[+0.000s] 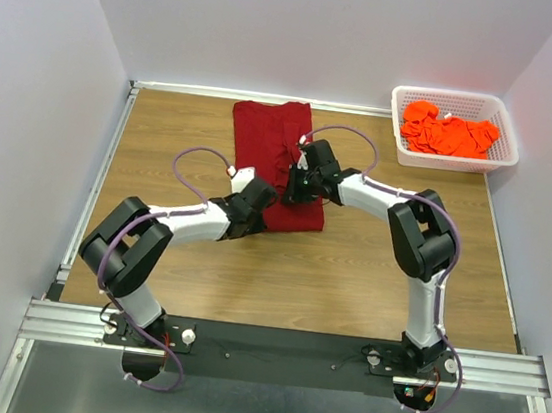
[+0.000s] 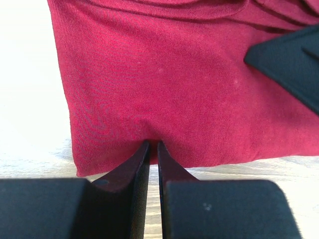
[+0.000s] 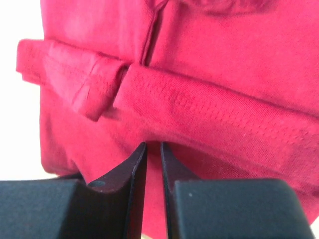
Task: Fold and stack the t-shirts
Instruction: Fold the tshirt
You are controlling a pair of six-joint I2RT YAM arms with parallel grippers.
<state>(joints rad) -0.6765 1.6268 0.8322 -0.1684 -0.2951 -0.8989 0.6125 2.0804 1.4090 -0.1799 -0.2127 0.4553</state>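
A dark red t-shirt (image 1: 270, 135) lies folded into a long strip on the wooden table (image 1: 369, 268), running from the back edge toward the middle. My left gripper (image 1: 269, 208) is shut on its near hem, close to the near left corner; the left wrist view shows the tips (image 2: 153, 146) pinching the cloth (image 2: 174, 84). My right gripper (image 1: 294, 191) is shut on a fold of the same shirt just beyond; its tips (image 3: 153, 146) press into cloth below a folded hem band (image 3: 199, 107). Orange t-shirts (image 1: 449, 133) lie heaped in the basket.
A white mesh basket (image 1: 451, 162) stands at the back right corner of the table. White walls close in the back and both sides. The right gripper's black body (image 2: 294, 59) shows at the upper right of the left wrist view.
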